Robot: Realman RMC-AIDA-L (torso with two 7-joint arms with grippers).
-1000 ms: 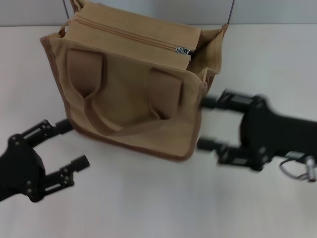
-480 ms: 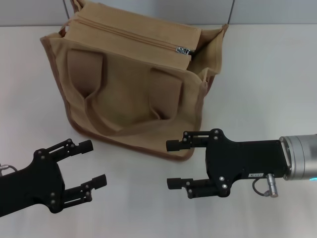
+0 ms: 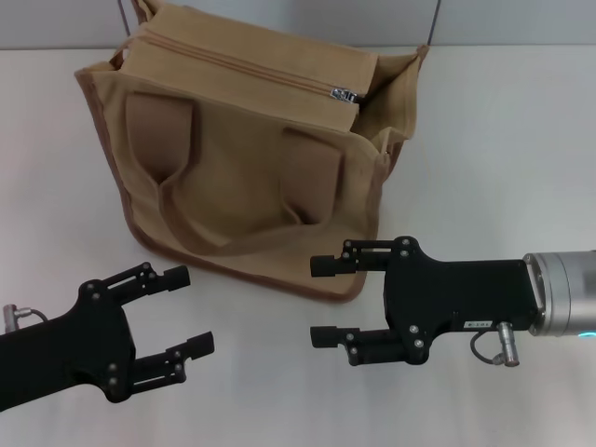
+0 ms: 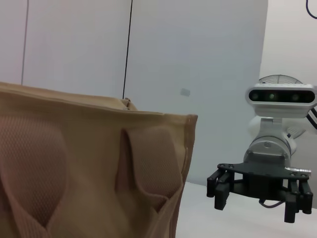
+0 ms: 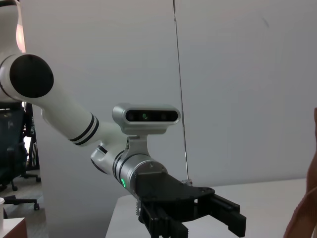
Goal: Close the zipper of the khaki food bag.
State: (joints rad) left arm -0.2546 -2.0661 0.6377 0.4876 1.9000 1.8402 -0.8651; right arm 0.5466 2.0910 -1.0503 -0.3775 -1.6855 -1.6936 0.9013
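The khaki food bag (image 3: 233, 177) stands upright at the back of the white table, its two wide handles hanging down its front. The zipper (image 3: 242, 63) runs along its top, with the silver pull tab (image 3: 345, 94) near the right end; a dark gap shows just beyond it. My left gripper (image 3: 189, 310) is open and empty, low in front of the bag's left side. My right gripper (image 3: 321, 301) is open and empty, just in front of the bag's lower right corner. The left wrist view shows the bag's front (image 4: 89, 168) and the right gripper (image 4: 257, 191) farther off.
The white table (image 3: 503, 140) spreads to the right of the bag and in front of it. A grey wall (image 3: 279, 14) stands behind. The right wrist view shows the left arm and left gripper (image 5: 198, 218), with a sliver of the bag (image 5: 312, 198).
My right gripper has swung from beside the bag's right side down to its front, pointing left. My left gripper has moved right and down. The bag has not moved.
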